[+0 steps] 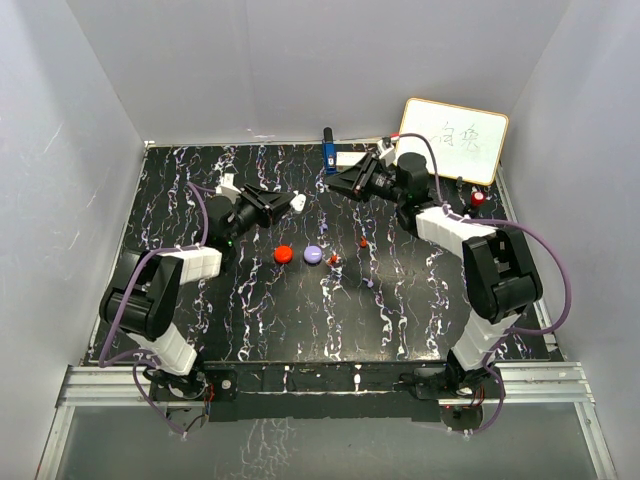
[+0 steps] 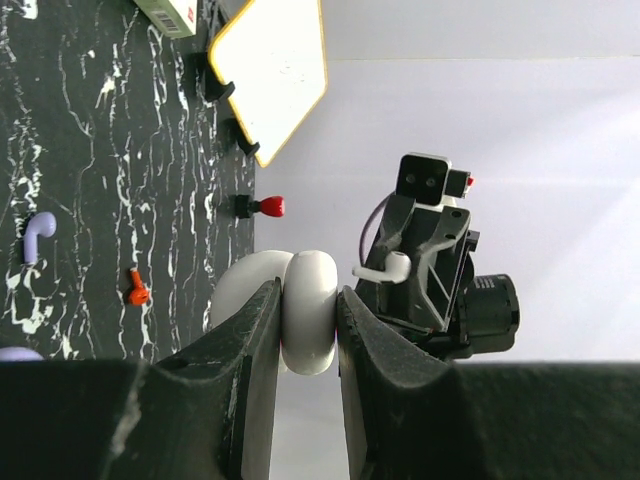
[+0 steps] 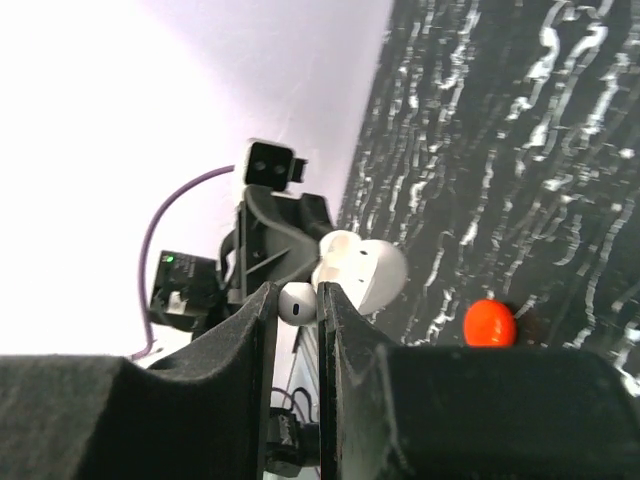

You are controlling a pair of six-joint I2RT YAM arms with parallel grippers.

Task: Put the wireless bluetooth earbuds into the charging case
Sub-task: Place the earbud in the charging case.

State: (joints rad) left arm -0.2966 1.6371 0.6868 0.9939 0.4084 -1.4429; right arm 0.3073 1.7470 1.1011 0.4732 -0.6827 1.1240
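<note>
Upper centre of the overhead view, the left end effector grips the white charging case, facing the right end effector — clenched on a white earbud — while a purple earbud and a red earbud lie on the tabletop

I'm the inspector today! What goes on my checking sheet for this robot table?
Surface: black table with white streaks.
Job's things: white charging case, looks open, held off the table; white earbud held in the air facing it; purple earbud and red earbud lying on the table.
Clutter: red puck, purple puck, whiteboard, red-capped object, blue item.
Grippers: left gripper shut on the charging case; right gripper shut on the white earbud.
Cables: purple cables looping along both arms.
Surroundings: plain pale walls.
</note>
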